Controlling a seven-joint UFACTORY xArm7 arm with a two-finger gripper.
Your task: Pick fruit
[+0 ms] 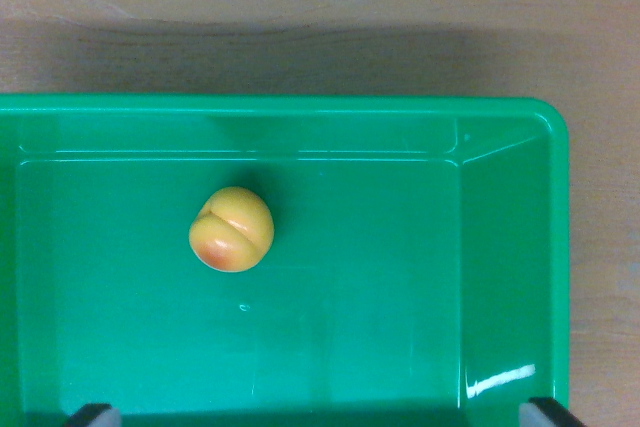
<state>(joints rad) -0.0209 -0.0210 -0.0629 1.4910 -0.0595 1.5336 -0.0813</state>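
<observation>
A small yellow-orange peach [231,229] lies on the floor of a green plastic bin [510,207], left of the bin's middle in the wrist view. The two dark fingertips [92,414] of my gripper [322,415] peek in at the bottom corners of the picture, far apart, so it stands open with nothing between them. The peach lies above the fingertips in the picture, closer to the left one. No part of the gripper touches it.
The bin's far wall [300,127] and right wall [555,247] bound the fruit. Beyond them is a light wooden tabletop [320,7], with a shadow band along the bin's far rim.
</observation>
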